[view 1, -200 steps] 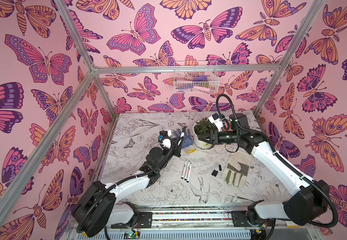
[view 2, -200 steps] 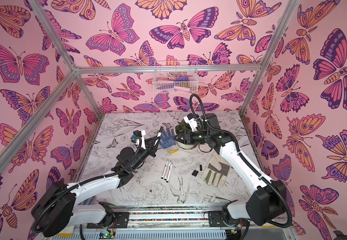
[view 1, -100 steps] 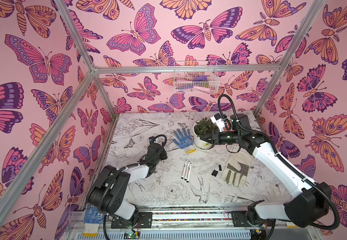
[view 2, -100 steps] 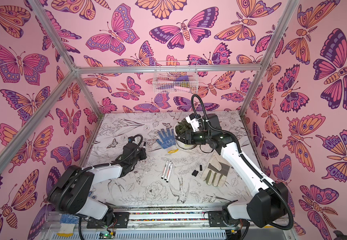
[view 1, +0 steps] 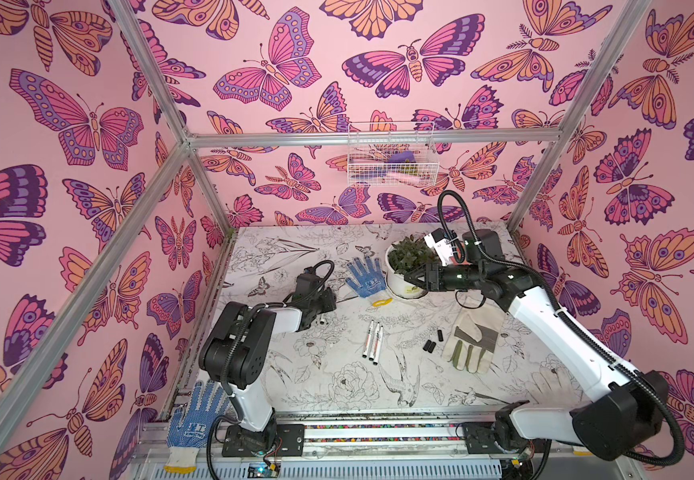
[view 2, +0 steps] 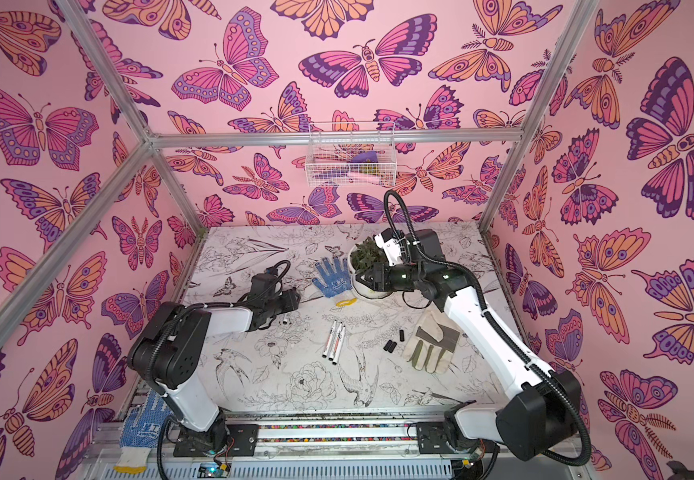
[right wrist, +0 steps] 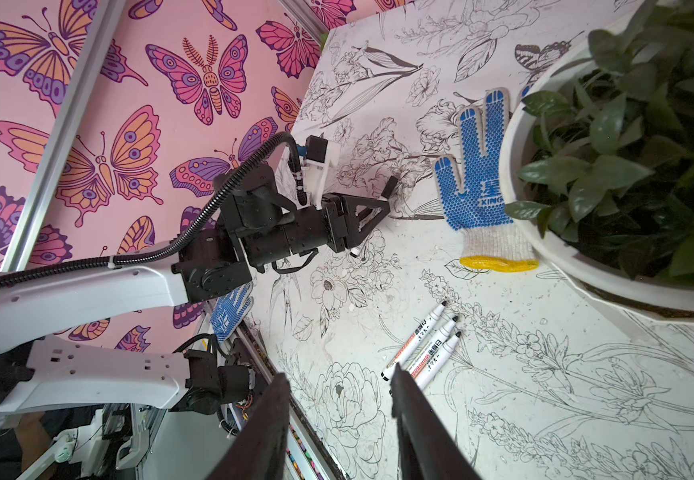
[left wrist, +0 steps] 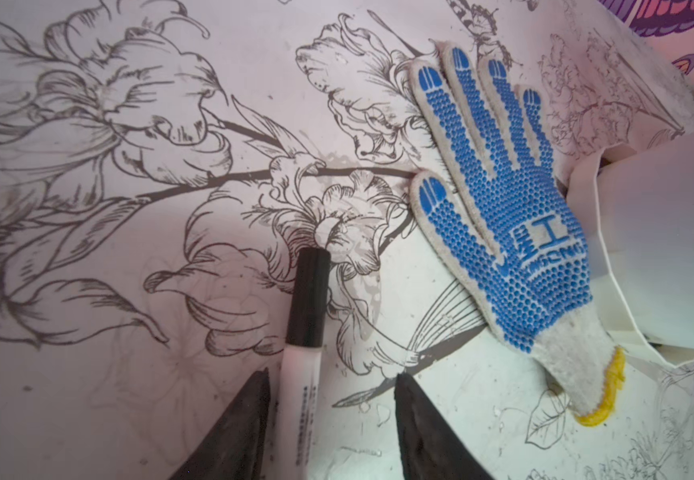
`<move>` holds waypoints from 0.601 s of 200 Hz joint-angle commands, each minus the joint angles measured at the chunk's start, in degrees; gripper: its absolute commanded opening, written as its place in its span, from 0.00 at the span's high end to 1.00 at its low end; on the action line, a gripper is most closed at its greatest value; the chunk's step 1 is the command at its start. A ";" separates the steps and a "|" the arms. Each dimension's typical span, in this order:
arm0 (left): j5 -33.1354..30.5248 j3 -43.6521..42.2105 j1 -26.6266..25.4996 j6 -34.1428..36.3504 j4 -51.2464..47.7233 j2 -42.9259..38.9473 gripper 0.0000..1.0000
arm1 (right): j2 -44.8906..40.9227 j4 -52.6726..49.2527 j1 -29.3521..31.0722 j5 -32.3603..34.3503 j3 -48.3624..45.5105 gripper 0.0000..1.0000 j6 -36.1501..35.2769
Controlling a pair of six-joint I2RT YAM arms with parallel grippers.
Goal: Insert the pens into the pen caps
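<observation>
Presently, one capped pen (left wrist: 301,345) lies on the counter (left wrist: 87,395) between the parted jaws of my left hand (left wrist: 332,374), ungripped. Right hand (right wrist: 339,372) is open and empty. Next, I judge: collect from the uncapped pens (view 1: 372,340) and loose caps (view 1: 430,345).

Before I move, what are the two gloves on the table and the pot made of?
Blue-dotted white glove: knitted yarn, raised rubbery dots. Beige glove with grey patches: matte, panelled; leather or canvas, probably. Round white plant pot: smooth, faintly glossy; ceramic or plastic, unclear.
</observation>
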 commanded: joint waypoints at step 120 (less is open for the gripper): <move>-3.61 -2.40 -14.98 10.63 -21.47 -20.78 0.38 | 0.52 -0.80 -0.29 2.80 -0.47 0.60 -3.06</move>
